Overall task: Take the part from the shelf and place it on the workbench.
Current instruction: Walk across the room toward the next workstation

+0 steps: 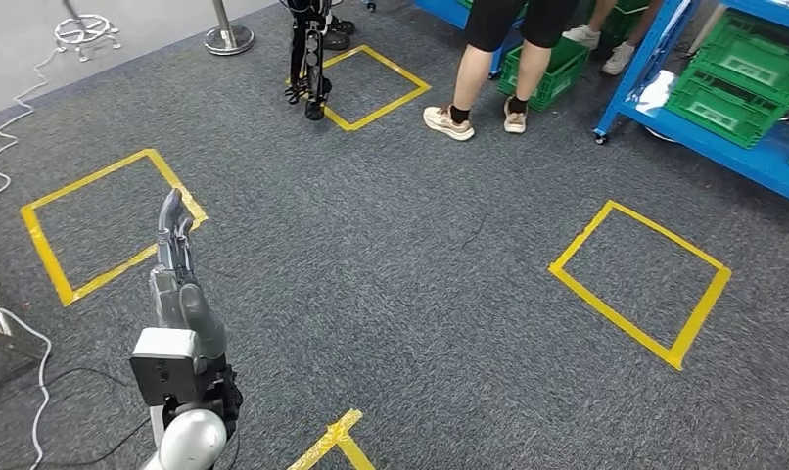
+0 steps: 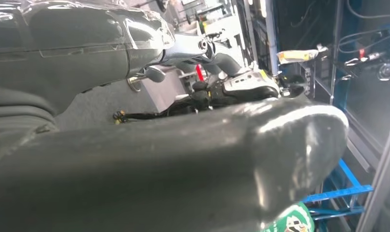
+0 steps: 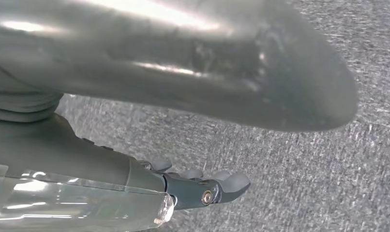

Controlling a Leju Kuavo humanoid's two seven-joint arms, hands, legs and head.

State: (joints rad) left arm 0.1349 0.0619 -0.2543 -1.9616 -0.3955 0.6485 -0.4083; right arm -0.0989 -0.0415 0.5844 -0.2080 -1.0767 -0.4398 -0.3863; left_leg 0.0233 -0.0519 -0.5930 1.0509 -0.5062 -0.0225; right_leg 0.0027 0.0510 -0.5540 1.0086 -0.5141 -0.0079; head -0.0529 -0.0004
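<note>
While the blue shelf [image 1: 723, 137] stands ahead to the right, both hands hold nothing.
Left hand [image 1: 173, 235] fingers extended; right hand [image 3: 202, 186] likewise straight. Part probably sits among the green crates [image 1: 738, 83], unidentifiable; right arm likely nearer.

From my station I saw the shelf [image 1: 716, 149] in the upper right of the head view: a blue metal rack with a slanted upright and a low deck running off the right edge. Green slotted crates [image 1: 738, 93] sat on that deck, side by side and stacked, and something white [image 1: 655, 93] lay at its left end. I could not tell which of these, if any, held the part
</note>
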